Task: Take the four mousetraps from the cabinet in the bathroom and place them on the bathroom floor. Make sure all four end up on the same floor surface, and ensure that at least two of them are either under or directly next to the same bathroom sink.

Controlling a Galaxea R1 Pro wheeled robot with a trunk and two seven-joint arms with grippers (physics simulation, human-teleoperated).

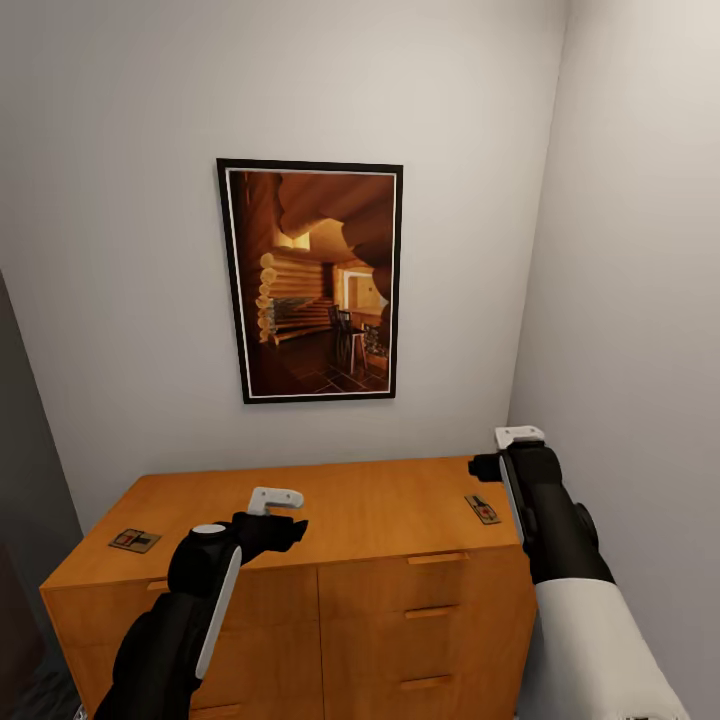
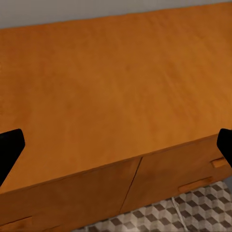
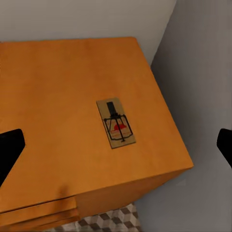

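The orange-brown cabinet (image 1: 380, 505) stands against the back wall, with its top in front of both arms. One mousetrap (image 1: 133, 540) lies near the top's left front corner. A second mousetrap (image 1: 482, 508) lies near the right edge; in the right wrist view this mousetrap (image 3: 115, 122) shows its wire and red mark. My right gripper (image 3: 116, 150) hovers open above it, holding nothing. My left gripper (image 2: 116, 150) hangs open over the bare cabinet top (image 2: 106, 87) near the front edge. In the head view the left gripper (image 1: 285, 525) is mid-cabinet and the right gripper (image 1: 490, 467) is at the right end.
A framed picture (image 1: 310, 280) hangs on the wall above the cabinet. A grey side wall (image 1: 640, 300) closes in on the right, close to the cabinet's end. Drawer handles (image 1: 437, 558) line the front. Cube-patterned floor (image 2: 193, 212) shows below the cabinet front.
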